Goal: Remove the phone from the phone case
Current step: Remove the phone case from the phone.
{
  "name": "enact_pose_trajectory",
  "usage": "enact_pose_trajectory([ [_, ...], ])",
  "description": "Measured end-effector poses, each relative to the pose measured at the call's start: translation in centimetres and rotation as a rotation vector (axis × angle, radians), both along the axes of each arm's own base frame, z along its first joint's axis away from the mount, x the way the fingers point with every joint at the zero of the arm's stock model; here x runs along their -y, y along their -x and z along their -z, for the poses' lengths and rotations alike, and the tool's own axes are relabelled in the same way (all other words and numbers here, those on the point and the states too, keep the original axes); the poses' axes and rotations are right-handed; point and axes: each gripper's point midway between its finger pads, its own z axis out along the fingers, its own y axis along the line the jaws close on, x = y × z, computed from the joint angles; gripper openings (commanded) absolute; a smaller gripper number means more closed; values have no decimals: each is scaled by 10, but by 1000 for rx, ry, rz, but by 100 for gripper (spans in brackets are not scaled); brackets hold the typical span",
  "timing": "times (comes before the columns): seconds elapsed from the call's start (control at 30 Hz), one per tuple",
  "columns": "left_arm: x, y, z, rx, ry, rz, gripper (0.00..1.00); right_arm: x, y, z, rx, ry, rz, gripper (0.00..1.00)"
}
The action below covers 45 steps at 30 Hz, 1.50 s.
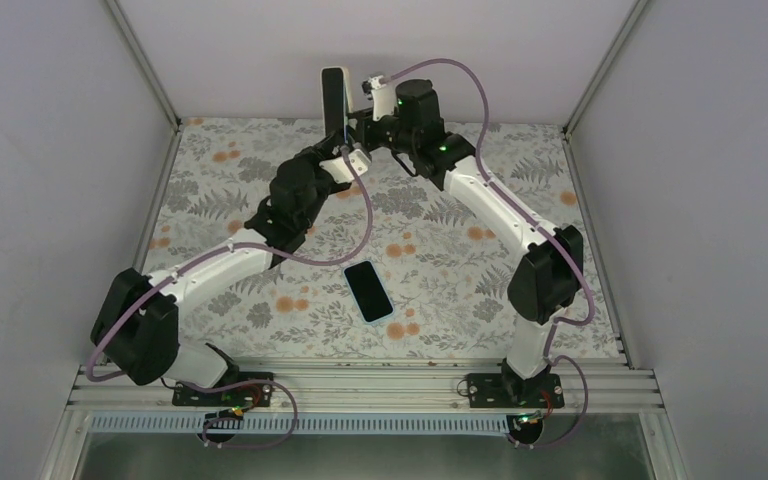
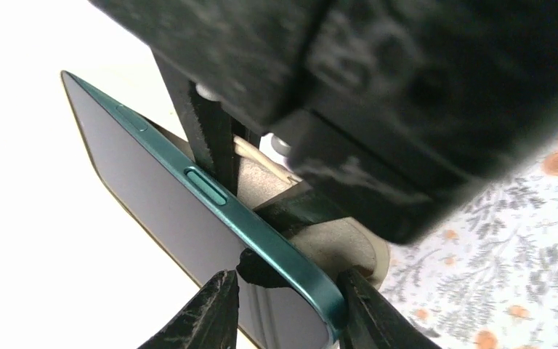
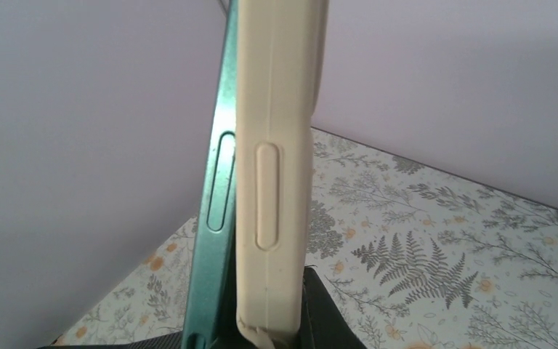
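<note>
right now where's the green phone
Top view: the green phone is raised upright over the table's far middle, against its cream case, beyond the flat phone lying mid-table.

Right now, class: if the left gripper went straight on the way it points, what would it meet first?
The phone: its teal edge sits between the fingers of the left gripper. Beyond it seems to lie the cream phone case, though depth is unclear.

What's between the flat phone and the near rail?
Nothing: bare cloth runs from flat phone to rail, seen in the top view.
</note>
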Motion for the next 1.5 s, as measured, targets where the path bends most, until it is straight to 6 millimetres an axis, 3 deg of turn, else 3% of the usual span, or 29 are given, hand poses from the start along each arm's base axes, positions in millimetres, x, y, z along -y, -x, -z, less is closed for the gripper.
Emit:
enact_pose_trajectory([
  [0.33, -3, 5, -1, 255, -167, -72, 25, -5, 6, 5, 18, -27, -70, 3],
  [0.67, -3, 8, -24, 487, -263, -167, 22, -3, 12, -20, 88, -80, -106, 3],
  [0.8, -3, 7, -26, 532, -291, -197, 15, -3, 12, -21, 99, -87, -111, 3],
  [0.97, -5, 8, -29, 559, -313, -219, 3, -3, 12, -23, 114, -100, -113, 3],
  [1.23, -3, 14, -30, 556, -319, -244, 2, -3, 12, -22, 105, -103, -107, 3],
  [1.43, -5, 20, -21, 486, -337, -253, 2, 3, 2, -6, 67, -52, -23, 3],
  [1.5, -13, 26, -29, 474, -322, -261, 2, 14, -13, 8, 81, 26, 78, 3],
])
